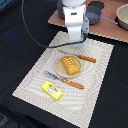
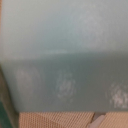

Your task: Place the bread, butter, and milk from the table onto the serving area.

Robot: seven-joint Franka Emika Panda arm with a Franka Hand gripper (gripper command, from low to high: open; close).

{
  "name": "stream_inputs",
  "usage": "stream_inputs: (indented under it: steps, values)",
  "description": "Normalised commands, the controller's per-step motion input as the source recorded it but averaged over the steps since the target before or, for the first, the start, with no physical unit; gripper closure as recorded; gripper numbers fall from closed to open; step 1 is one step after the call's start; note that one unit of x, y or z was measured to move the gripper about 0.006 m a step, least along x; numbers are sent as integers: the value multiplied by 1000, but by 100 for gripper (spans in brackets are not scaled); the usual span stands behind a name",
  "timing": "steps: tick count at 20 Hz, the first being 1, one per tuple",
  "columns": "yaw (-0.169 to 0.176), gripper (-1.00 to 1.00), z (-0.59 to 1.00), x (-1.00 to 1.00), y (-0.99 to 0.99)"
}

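Exterior view: the white gripper (image 1: 77,42) hangs over the placemat's (image 1: 30,80) upper edge, a sliver of pale blue milk carton (image 1: 79,45) showing beneath it; whether the jaws clamp it I cannot tell. The bread (image 1: 70,65) lies on the plate (image 1: 58,69) at centre frame, the butter (image 1: 52,90) lower left on the mat. In the wrist view the carton (image 2: 62,55) fills nearly everything.

Shiny pale-blue milk (image 2: 64,55) carton; finely woven cloth serving area (image 1: 35,75).

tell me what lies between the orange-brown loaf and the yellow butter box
In the exterior view, an orange-handled fork lies on the striped cream placemat between the orange-brown loaf and the flat yellow butter box.
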Motion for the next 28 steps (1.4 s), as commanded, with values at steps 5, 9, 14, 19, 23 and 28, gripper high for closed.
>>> stream_inputs:
  steps: [5, 9, 14, 19, 23, 28]
  values:
    - [-4, -100, 32, 358, 241]
    - [-84, -100, 677, 661, 371]
    - [-65, -100, 846, 559, 333]
    - [-24, -100, 1000, 357, 290]
    - [-26, -100, 1000, 319, 283]
    - [-21, -100, 1000, 309, 255]
